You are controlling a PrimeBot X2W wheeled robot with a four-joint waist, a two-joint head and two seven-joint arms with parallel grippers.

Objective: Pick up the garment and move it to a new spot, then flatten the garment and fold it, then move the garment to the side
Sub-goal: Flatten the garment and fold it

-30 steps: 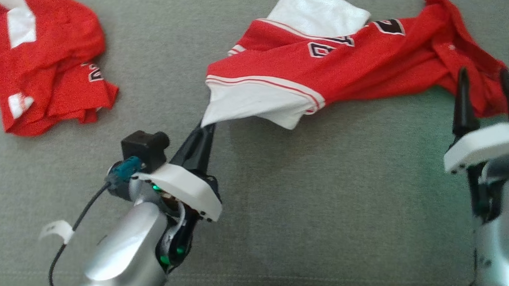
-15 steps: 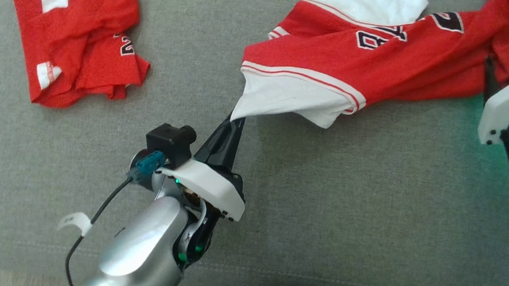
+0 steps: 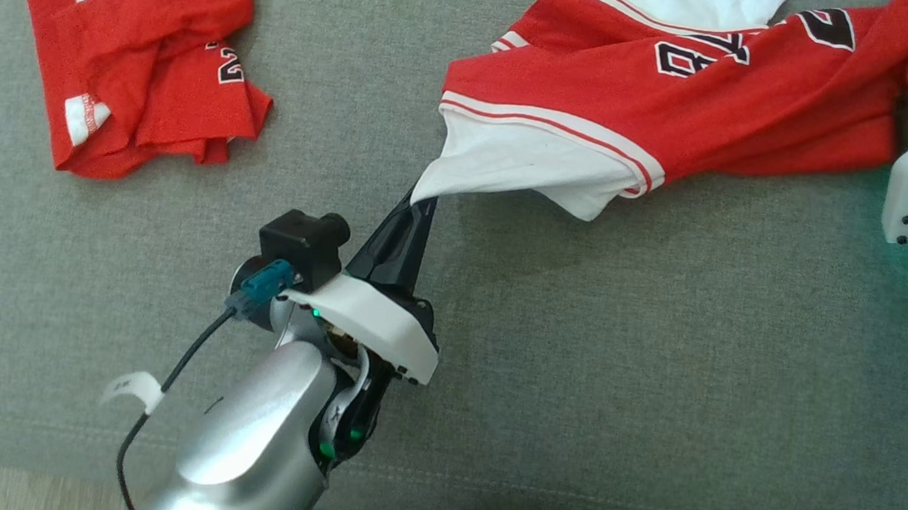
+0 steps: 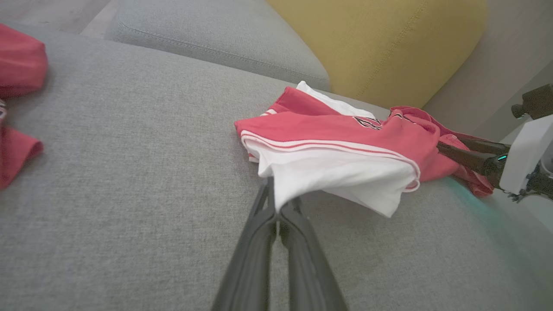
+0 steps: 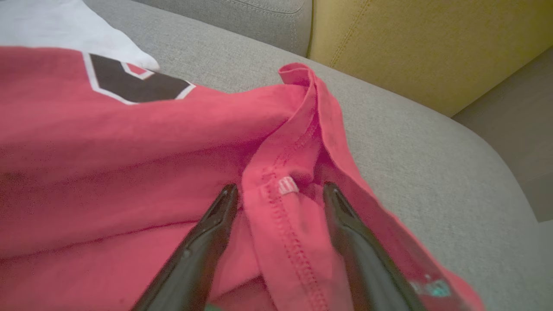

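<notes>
My left hand (image 3: 423,204) is clenching the garment (image 3: 710,105) by its seven o'clock white corner; my right hand (image 5: 281,188) is gaping, released, astride its red hem.

Bare cushion (image 3: 661,350) below the garment (image 3: 726,106)

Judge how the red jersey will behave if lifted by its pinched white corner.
Probably floppy: the jersey bunches in soft folds behind the corner the left gripper pinches. Likely light: thin cloth. Most lies on the sofa cushion, so it may drag rather than rise whole.
</notes>
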